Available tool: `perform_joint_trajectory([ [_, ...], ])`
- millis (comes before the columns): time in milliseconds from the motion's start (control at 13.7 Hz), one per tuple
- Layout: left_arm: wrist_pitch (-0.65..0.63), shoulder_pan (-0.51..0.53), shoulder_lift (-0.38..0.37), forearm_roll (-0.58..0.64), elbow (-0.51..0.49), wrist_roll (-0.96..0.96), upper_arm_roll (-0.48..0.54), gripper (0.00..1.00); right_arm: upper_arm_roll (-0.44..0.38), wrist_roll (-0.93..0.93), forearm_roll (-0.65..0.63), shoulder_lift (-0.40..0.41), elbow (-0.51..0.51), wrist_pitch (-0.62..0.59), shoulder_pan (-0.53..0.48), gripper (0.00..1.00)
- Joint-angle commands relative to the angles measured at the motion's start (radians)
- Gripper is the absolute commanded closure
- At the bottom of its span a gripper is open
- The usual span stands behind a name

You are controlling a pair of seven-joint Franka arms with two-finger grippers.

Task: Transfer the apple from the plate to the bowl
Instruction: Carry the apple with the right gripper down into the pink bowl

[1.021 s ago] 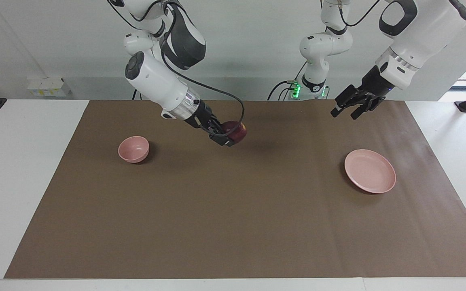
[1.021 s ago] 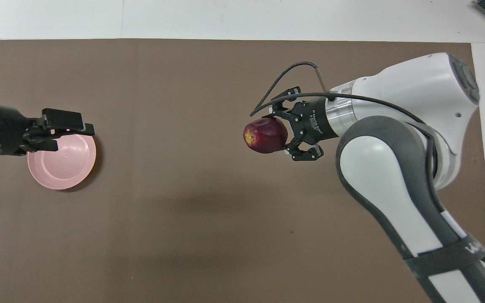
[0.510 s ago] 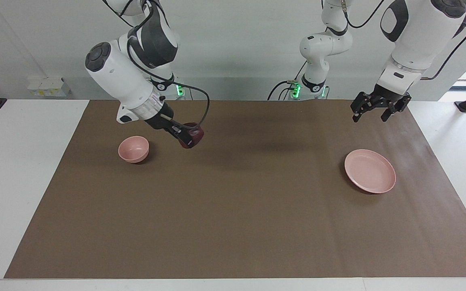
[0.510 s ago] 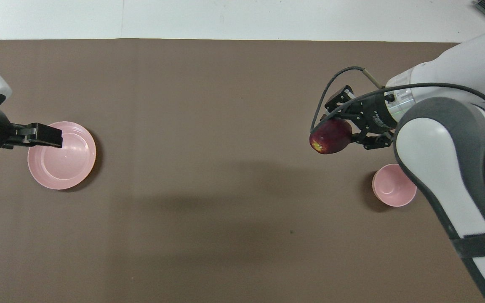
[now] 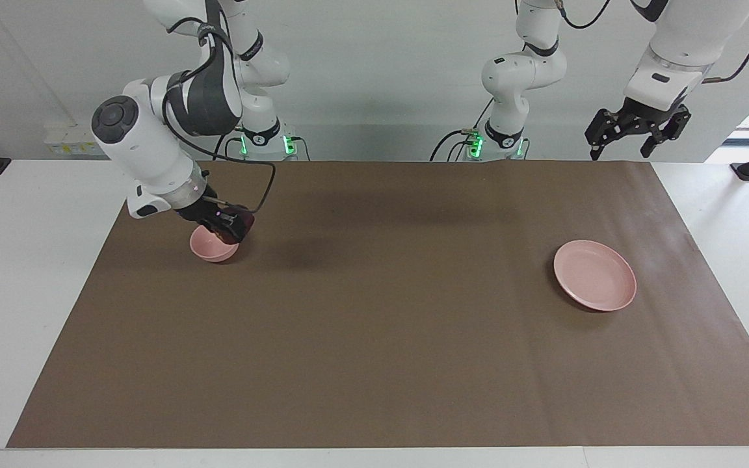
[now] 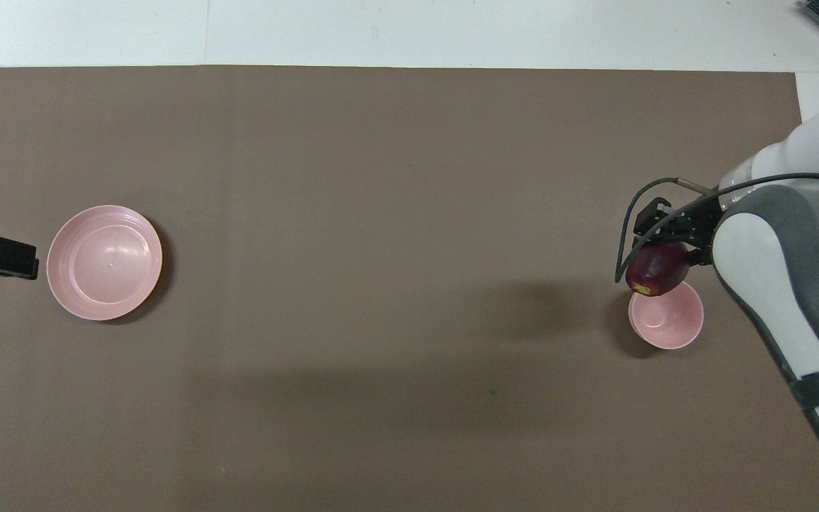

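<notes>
My right gripper is shut on the dark red apple and holds it just above the rim of the small pink bowl, on the bowl's farther side as seen in the overhead view. There the apple overlaps the bowl's rim under the right gripper. The flat pink plate lies bare toward the left arm's end and also shows in the overhead view. My left gripper is open, empty and raised, clear of the plate; its tip shows in the overhead view beside the plate.
A brown mat covers most of the white table. Only the bowl and the plate stand on the mat, far apart.
My right gripper has carried the apple from the middle of the mat to the bowl and lowered it. My left gripper has drawn back from over the plate and risen.
</notes>
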Motion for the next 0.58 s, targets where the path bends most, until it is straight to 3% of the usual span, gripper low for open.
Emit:
perform_joint_trajectory([
  [0, -0.031, -0.004, 0.002, -0.006, 0.021, 0.003, 0.004, 0.00, 0.012, -0.066, -0.071, -0.077, -0.164, 0.098, -0.048, 1.00],
  [292, -0.019, 0.033, -0.016, -0.119, -0.055, 0.007, 0.036, 0.00, 0.012, -0.082, -0.127, -0.085, -0.348, 0.284, -0.081, 1.00],
  [510, 0.038, 0.017, -0.003, -0.142, -0.056, 0.000, 0.033, 0.00, 0.012, -0.085, -0.156, -0.084, -0.416, 0.372, -0.090, 1.00],
])
